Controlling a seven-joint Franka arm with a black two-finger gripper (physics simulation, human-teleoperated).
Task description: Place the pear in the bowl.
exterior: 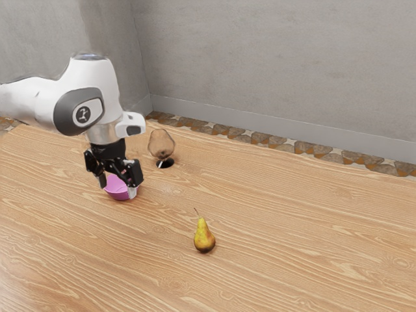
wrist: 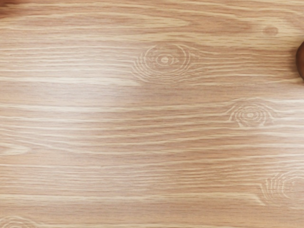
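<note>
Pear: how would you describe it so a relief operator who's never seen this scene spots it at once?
On the wooden table, find the pink bowl by the black pincer, then look toward the exterior view's right and nearer the camera. There is the pear, yellow with a thin dark stem, whereas the bowl is pink and the rounded thing farther back brownish.

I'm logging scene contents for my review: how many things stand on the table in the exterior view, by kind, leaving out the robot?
Pear: 1
Pink bowl: 1
Brownish, see-through stemmed thing, probably a glass: 1
Total: 3
</note>
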